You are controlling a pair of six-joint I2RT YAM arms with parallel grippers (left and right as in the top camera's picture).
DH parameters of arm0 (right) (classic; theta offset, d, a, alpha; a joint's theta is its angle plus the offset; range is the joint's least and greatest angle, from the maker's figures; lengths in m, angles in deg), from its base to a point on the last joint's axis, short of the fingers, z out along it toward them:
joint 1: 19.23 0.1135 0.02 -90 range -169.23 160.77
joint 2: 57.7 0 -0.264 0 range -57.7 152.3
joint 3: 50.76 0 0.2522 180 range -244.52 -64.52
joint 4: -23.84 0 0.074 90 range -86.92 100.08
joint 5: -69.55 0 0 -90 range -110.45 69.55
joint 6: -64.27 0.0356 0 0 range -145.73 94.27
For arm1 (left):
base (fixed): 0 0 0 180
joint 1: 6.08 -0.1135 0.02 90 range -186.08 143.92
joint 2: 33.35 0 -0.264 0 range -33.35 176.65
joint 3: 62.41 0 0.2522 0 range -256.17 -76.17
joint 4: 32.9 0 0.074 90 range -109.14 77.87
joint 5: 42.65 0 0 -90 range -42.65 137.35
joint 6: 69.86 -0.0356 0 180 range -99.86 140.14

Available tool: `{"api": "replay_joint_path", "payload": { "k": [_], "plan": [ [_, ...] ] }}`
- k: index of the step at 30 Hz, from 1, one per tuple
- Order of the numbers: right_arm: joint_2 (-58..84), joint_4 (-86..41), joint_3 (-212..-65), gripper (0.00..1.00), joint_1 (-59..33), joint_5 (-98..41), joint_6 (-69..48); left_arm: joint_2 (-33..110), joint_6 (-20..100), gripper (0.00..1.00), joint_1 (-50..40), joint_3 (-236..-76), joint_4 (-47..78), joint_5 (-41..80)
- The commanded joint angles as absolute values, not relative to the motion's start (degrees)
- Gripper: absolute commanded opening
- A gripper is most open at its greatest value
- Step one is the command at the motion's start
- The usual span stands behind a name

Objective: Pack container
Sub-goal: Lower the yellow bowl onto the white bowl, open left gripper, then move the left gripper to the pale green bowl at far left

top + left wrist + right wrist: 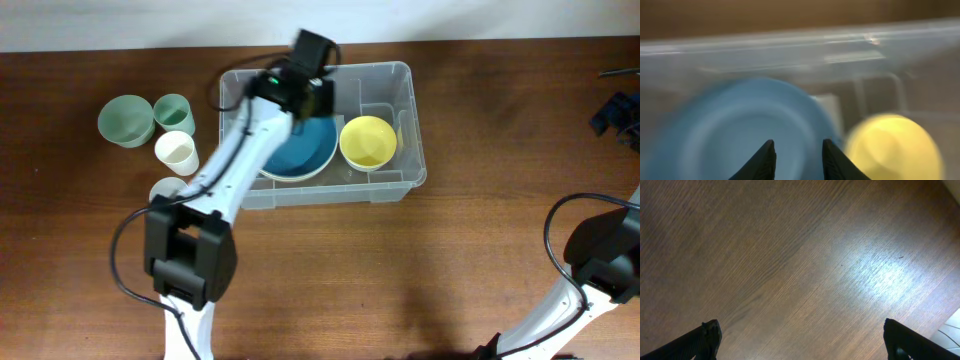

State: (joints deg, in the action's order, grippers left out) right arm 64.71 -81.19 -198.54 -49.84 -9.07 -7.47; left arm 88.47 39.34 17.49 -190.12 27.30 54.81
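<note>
Left wrist: my left tool (798, 144) hangs released above the blue bowl (740, 125) in the container (790, 42); unpacked cups (177, 152) lie left.

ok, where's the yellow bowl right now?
In the overhead view, the yellow bowl sits inside the container, in its right half, just right of the blue bowl.

Can't resolve blue bowl (740, 135) or container (790, 45) edges through left-wrist blur; overhead, lose part of bowl under left arm (235, 150).
</note>
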Motion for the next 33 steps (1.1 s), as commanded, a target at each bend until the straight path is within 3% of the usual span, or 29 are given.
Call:
{"api": "replay_joint_path", "payload": {
  "k": [1, 3, 5, 9, 11, 12, 21, 33],
  "plan": [
    [64.47, -81.12, -198.49, 0.99, -49.65, -8.16, -6.81, 83.51, 38.55, 0.36, 12.59, -191.72, 30.88, 63.36],
    [64.47, -81.12, -198.49, 0.99, -49.65, -8.16, -6.81, 82.02, 40.32, 0.51, 9.14, -191.72, 34.38, 66.33],
    [64.47, -81.12, -198.49, 0.99, -49.65, -8.18, -6.81, 81.06, 41.76, 0.55, 5.6, -191.72, 37.33, 68.06],
    [64.47, -81.12, -198.49, 0.99, -49.65, -8.16, -6.81, 80.45, 43.25, 0.73, -2.82, -191.72, 41.51, 68.15],
    [64.47, -81.12, -198.49, 0.99, -49.65, -8.16, -6.81, 80.53, 44.58, 0.96, -7.34, -191.63, 42.73, 67.69],
    [64.47, -81.12, -198.49, 0.99, -49.65, -8.18, -6.81, 80.53, 44.76, 0.99, -9.81, -191.39, 42.93, 66.55],
    [64.47, -81.12, -198.49, 0.99, -49.65, -8.18, -6.81, 82.28, 47.8, 0.99, -25.0, -189.38, 42.93, 52.19],
    [64.47, -81.12, -198.49, 0.99, -49.65, -8.16, -6.83, 92.18, 47.99, 0.99, -27.99, -189.4, 38.01, 43.03]
  ]
}}
